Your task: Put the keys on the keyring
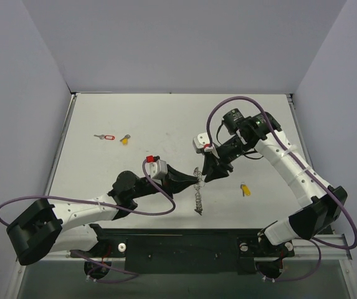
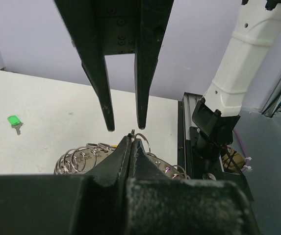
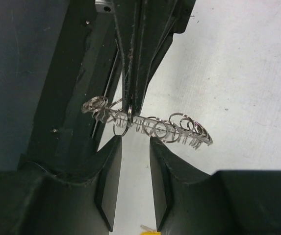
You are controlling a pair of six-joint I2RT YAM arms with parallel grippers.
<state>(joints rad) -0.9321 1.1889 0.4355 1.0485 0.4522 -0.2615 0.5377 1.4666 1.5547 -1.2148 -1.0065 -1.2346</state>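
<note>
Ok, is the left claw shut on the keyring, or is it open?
Shut on it: the left claw has its tips pressed together, pinching one ring of the keyring.

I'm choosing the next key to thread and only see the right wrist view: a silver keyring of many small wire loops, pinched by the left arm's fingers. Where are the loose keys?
Observer: The top view shows a small silver key with a yellow plastic head lying on the white table, right of the hanging keyring.
Operator: Any others?
Observer: Two at the far left, side by side but apart: a red-tagged key and another yellow-headed key.
Operator: Is that all?
Observer: No, the left wrist view shows a green-headed key lying flat.
</note>
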